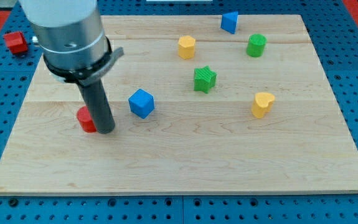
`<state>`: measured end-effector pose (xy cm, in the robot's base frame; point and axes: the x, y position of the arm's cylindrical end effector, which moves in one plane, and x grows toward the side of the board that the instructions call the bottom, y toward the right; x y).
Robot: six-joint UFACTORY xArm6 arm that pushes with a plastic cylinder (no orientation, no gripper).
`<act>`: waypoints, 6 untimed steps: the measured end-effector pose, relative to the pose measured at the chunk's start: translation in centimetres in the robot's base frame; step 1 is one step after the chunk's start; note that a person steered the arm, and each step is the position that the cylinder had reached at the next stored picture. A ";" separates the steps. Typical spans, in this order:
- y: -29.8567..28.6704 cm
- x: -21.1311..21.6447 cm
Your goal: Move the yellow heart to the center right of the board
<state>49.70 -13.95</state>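
Lowest in your frame, my tip (106, 130) touches a red block (86, 119) at left. Your yellow heart (263, 104) sits far right on the desk (185, 168). No claw shows.

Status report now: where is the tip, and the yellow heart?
My tip far left, touching red block. Yellow heart untouched, right of centre. Blue cube lies between.

Robotics lab — blue pegboard bench (353, 25), wooden board (185, 162).
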 end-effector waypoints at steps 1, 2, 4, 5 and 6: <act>-2.5 -1.8; -2.4 -1.8; 0.9 0.0; 8.1 1.1; 13.9 1.1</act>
<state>50.81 -0.10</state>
